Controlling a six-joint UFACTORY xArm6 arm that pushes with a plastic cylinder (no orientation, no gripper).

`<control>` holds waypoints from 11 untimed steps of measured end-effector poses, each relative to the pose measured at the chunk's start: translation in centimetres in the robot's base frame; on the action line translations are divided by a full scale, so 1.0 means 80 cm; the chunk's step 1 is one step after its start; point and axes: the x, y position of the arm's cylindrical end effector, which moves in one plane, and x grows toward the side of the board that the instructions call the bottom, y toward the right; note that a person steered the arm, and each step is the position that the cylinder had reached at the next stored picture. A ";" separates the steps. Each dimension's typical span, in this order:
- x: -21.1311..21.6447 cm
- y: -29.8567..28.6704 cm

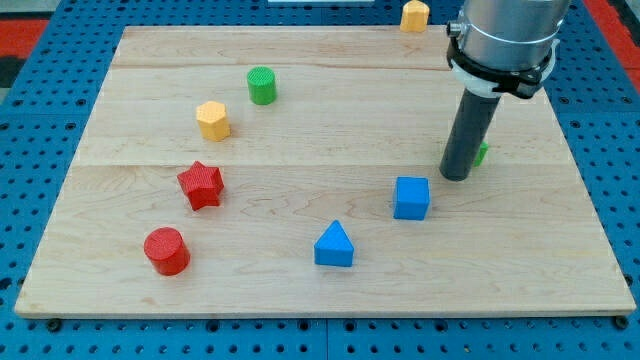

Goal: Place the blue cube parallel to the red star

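Eight blocks show on the wooden tabletop (330,100), taken here from the view's left to its right. Lowest and furthest left stands a red cylinder (166,250), with the red star (201,184) just above it and a little to the right. Further up come a yellow hexagonal block (213,119) and then a green cylinder (262,85), near each other. Toward the view's bottom centre sits a blue triangular block (334,245). Right of it and slightly higher is the blue cube (411,197), well apart from the red star (most of the board's middle lies between them). My tip (456,177) rests just up and to the right of the blue cube, close beside its upper right corner but apart from it. There is no pincer on this arm, only the dark rod. A small green block (482,153) peeks out from behind the rod, its shape hidden. At the top edge sits an orange-yellow block (415,15).
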 end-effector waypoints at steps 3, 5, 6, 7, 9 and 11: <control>-0.004 -0.174; 0.066 -0.067; 0.065 -0.046; 0.061 -0.059; 0.028 -0.212; 0.102 -0.265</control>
